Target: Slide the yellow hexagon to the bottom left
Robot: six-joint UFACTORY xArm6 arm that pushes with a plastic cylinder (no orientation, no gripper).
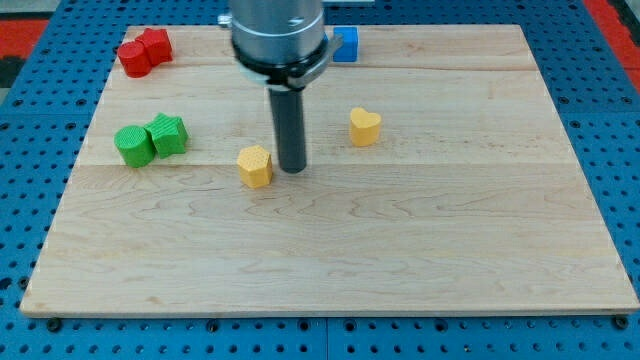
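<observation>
The yellow hexagon (pixel 255 166) is seen left of the board's middle, with my tip (pixel 292 168) just beside it on the view's right; no pincer is fitted. The approach seems done; a push toward the view's bottom left is called for

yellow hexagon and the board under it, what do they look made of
yellow hexagon: probably plastic, perhaps 3D-printed; matte, evenly coloured, with a fine texture on its top face. My tip stands just to its right in the view.
board: wood, pale and smooth with low sheen; grain lines and seams between planks show, though a laminate cannot be ruled out.
</observation>
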